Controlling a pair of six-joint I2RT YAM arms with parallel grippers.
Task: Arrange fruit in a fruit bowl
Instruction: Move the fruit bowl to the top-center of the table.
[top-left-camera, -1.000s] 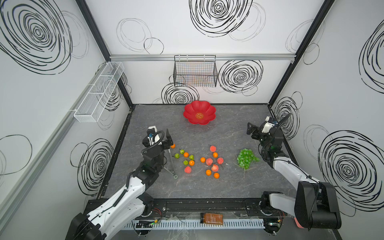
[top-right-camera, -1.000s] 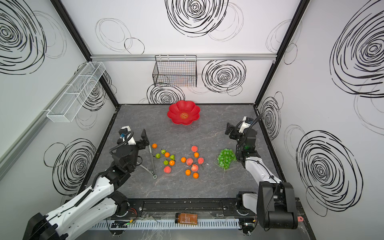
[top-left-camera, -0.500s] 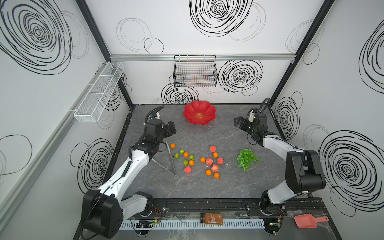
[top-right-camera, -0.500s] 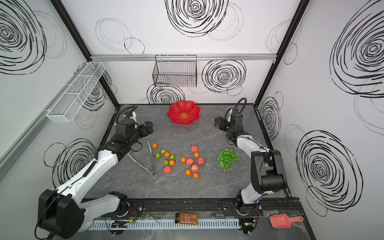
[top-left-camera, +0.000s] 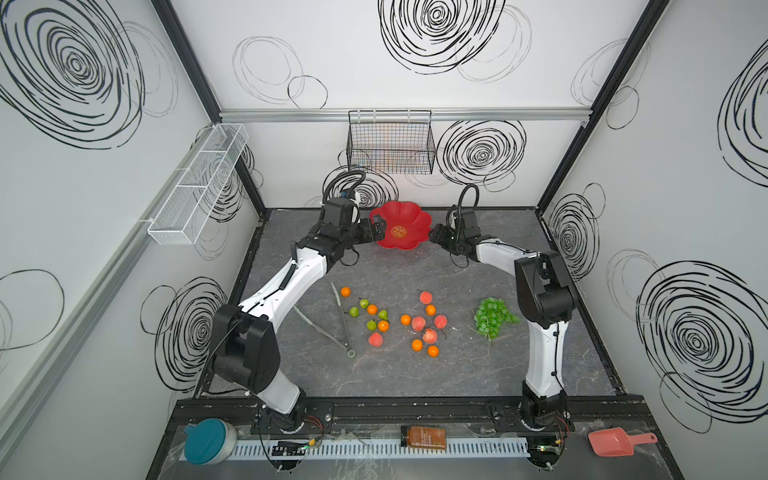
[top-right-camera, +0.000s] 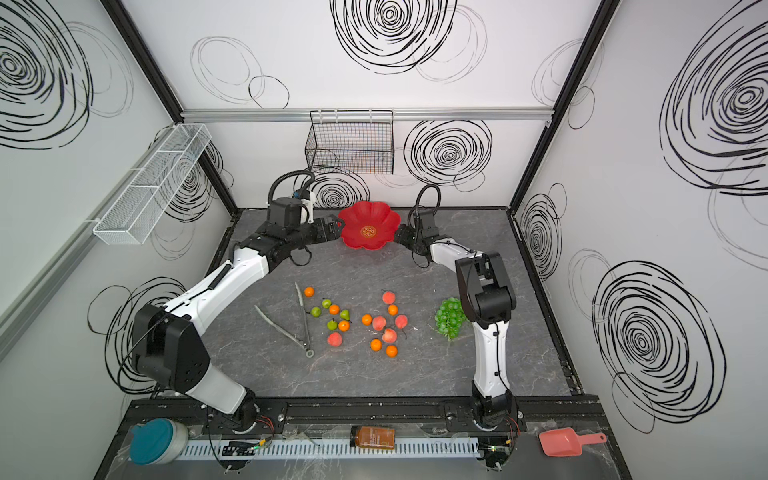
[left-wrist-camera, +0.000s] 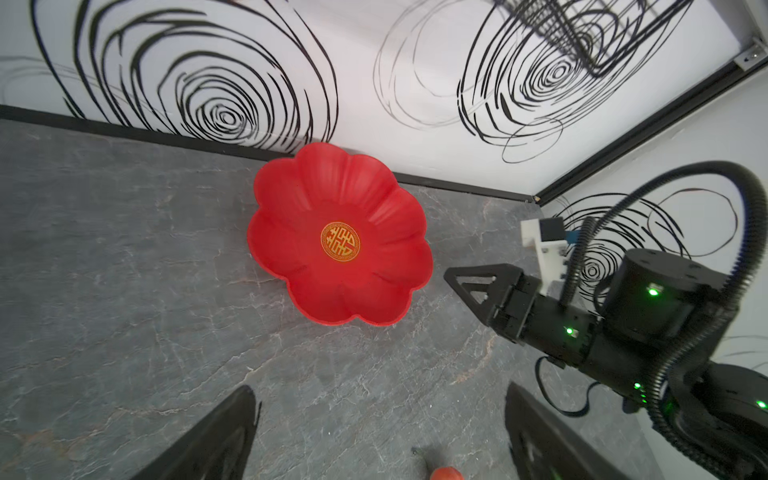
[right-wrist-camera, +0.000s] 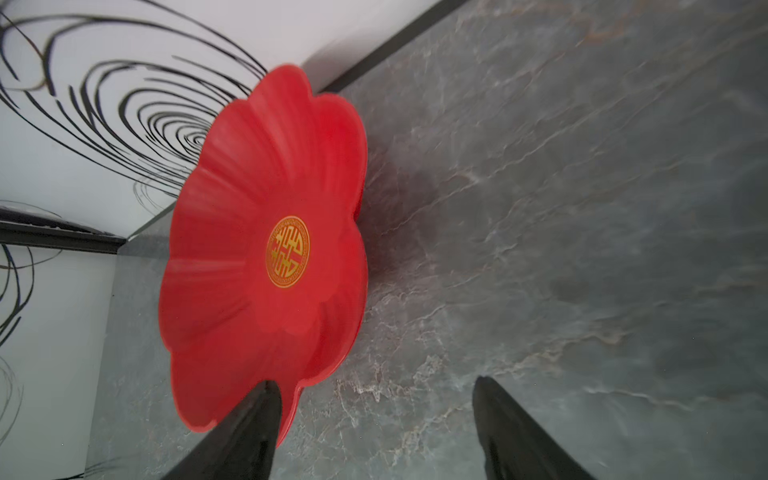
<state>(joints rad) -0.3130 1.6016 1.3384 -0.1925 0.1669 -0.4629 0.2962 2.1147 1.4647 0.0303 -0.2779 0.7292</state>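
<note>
The fruit bowl (top-left-camera: 411, 243), red with a petal rim and a gold emblem at its centre, sits on the table (top-left-camera: 415, 374) near the middle of the far edge, and nothing lies in it. The left gripper (top-left-camera: 376, 230) is at the bowl's left rim and the right gripper (top-left-camera: 433, 237) at its right rim, both low over the table. In the left wrist view the two fingers (left-wrist-camera: 216, 440) stand wide apart with only bare table between them and the bowl just ahead, so this gripper is released and holds nothing. In the right wrist view the jaws are also spread; one finger (right-wrist-camera: 249, 428) overlaps the edge of the bowl, though whether it touches the rim I cannot tell. The fruit lies loose around the middle of the table, well apart from the bowl: tangerines (top-left-camera: 345, 291), peaches (top-left-camera: 425, 297) and small green pears (top-left-camera: 353, 311) in two clusters, and the bunch of grapes (top-left-camera: 492, 316) toward the right edge beside the right arm. Metal tongs (top-left-camera: 341, 318) lie flat, just left of the fruit.
</note>
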